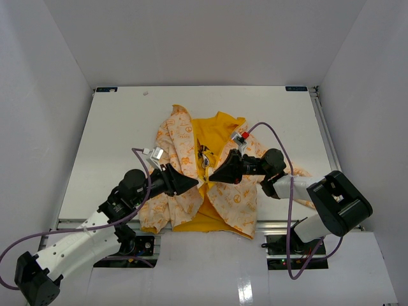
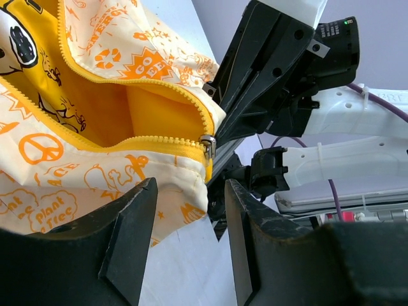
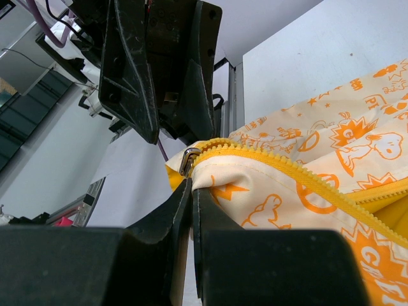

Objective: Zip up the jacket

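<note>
Right wrist: right pincer (image 3: 192, 194) clenched on jacket (image 3: 287, 204) zipper edge. Left wrist: left pincer (image 2: 190, 194) released.

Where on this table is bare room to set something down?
Free: the far strip of the table behind the jacket, and its left side. Crowded: near middle, where left hand and right hand meet at the zipper.
</note>
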